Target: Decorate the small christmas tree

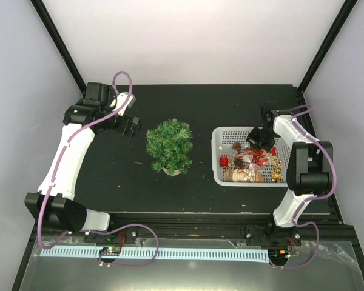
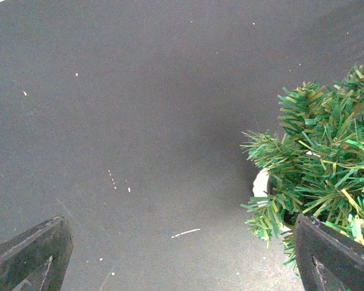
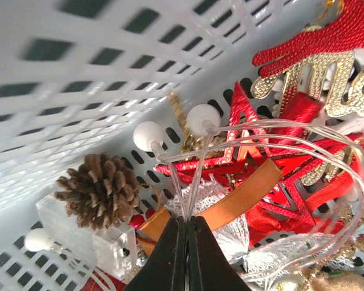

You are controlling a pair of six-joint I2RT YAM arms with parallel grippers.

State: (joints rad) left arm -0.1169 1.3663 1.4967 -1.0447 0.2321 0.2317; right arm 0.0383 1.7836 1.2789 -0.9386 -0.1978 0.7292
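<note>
Surface: matte black tabletop (image 1: 109, 176), pale specks
Room: plain pale walls (image 1: 182, 36)
Left gripper (image 1: 132, 125): fingers spread wide, empty, just left of the tree
Tree: small christmas tree (image 1: 170, 145), bushy green, whitish round base, upright mid-table
Basket: white perforated plastic basket (image 1: 216, 154), right of the tree, apart
Contents: brown pine cone (image 3: 100, 191), red star (image 3: 242, 127), glitter lettering (image 3: 303, 45), clear light string (image 3: 203, 118) with white bulbs
Right gripper (image 3: 186, 221): in the basket, fingers pressed together, pinching the light string's wires

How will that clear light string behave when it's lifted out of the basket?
The light string looks floppy: thin wire loops loosely from the shut right hand. Likely light, though the clear box may dangle. It could snag the star its loops cross.
</note>
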